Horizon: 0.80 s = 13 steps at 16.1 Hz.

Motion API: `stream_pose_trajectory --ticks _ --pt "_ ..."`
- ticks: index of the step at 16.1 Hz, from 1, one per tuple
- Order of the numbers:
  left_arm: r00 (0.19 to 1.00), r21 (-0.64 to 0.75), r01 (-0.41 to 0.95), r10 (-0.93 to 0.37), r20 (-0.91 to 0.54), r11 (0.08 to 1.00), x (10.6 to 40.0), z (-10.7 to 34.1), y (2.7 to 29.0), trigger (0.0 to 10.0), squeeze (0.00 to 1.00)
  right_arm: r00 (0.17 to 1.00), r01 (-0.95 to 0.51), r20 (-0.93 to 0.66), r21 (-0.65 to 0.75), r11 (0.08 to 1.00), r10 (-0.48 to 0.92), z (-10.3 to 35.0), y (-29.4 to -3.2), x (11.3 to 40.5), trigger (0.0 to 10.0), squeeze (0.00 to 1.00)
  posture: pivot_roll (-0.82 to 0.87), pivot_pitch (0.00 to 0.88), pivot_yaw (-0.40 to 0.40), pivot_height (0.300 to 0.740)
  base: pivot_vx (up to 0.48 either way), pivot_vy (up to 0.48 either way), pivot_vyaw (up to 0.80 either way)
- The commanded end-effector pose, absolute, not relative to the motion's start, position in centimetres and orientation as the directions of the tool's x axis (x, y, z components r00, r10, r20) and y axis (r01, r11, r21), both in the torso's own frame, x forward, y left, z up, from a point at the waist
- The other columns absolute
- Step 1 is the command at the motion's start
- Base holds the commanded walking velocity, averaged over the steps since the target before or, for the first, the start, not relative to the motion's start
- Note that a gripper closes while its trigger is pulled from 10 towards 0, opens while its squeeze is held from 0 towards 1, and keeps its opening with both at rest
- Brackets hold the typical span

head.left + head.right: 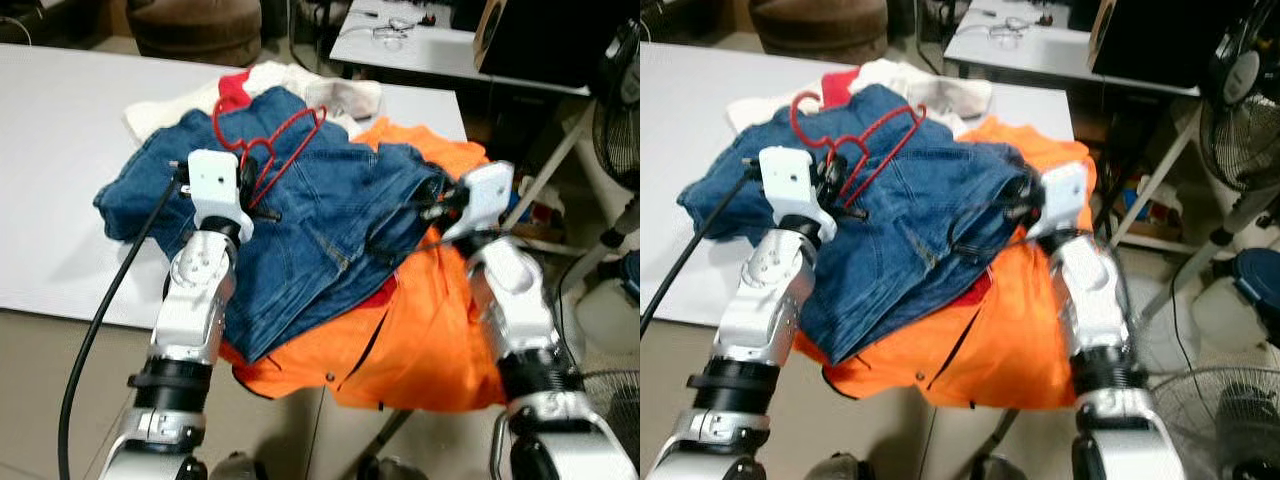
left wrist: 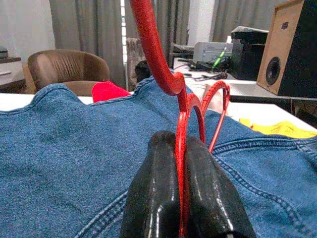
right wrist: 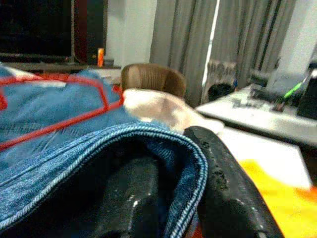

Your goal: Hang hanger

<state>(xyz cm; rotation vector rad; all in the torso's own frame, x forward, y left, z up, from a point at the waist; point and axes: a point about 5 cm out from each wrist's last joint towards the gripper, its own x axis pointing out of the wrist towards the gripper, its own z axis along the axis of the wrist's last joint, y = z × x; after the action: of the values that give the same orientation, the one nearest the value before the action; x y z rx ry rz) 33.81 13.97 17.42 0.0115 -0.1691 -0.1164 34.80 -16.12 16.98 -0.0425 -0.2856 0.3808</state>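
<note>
Red hanger (image 1: 268, 140): it is held up by the left gripper above the pile of clothes, over the far left part of the blue denim, with its hook toward the far side of the table.
Left gripper (image 2: 181, 198): the two black fingers are pressed together on a thin red bar of the hanger, so the jaws are closed on it. In the head views this gripper (image 1: 262, 205) is at the near end of the hanger.
Right gripper (image 3: 168, 188): it is at the right edge of the denim. One finger is under the folded hem and the other is over it, so I judge it is gripping the cloth.
Blue jeans (image 1: 330, 225): a heavy, soft denim piece, spread over the pile and hanging a little over the near table edge.
Orange garment (image 1: 420, 340): it is under the denim and falls down over the near right corner of the white table (image 1: 60, 150).
Other clothes: something white (image 1: 300, 85) and something red (image 1: 233, 92) are at the far side of the pile.
How the hanger will handle: it looks like thin plastic, light and stiff, perhaps a little springy. It could turn in the fingers if it is held at one bar only. A hold near the neck under the hook seems to me more steady.
Risk: the smooth plastic may slip, and the hook may catch on the denim.
</note>
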Motion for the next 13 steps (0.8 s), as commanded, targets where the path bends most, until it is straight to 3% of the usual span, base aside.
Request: stream_pose_trajectory --ticks 1,5,7,13 --pt "0.983 0.024 0.103 -0.106 0.15 0.994 33.8 17.2 14.2 10.0 0.0 0.873 -0.324 0.343 -0.125 0.938 0.347 20.0 -17.0 35.1 0.0 0.0 0.03 0.033 -0.03 0.74 0.0 0.0 0.0" --pt "0.985 0.004 0.091 -0.091 0.148 0.996 34.1 17.4 14.4 10.0 0.0 0.85 -0.251 0.436 -0.16 0.955 0.297 24.0 -18.2 35.3 0.0 0.0 0.02 0.022 -0.037 0.74 0.0 0.0 0.0" --pt "0.986 -0.03 0.107 -0.102 0.134 0.994 34.1 17.3 14.1 10.0 0.0 0.873 -0.194 0.431 -0.121 0.973 0.228 23.3 -18.8 35.2 0.0 0.0 0.03 0.027 -0.04 0.74 0.0 0.0 0.0" --pt "0.974 0.022 0.136 -0.138 0.177 0.99 34.1 18.3 13.6 10.0 0.0 0.903 -0.21 0.369 -0.067 0.975 0.22 20.9 -17.7 34.7 0.0 0.0 0.05 0.027 -0.032 0.74 0.0 0.0 0.0"
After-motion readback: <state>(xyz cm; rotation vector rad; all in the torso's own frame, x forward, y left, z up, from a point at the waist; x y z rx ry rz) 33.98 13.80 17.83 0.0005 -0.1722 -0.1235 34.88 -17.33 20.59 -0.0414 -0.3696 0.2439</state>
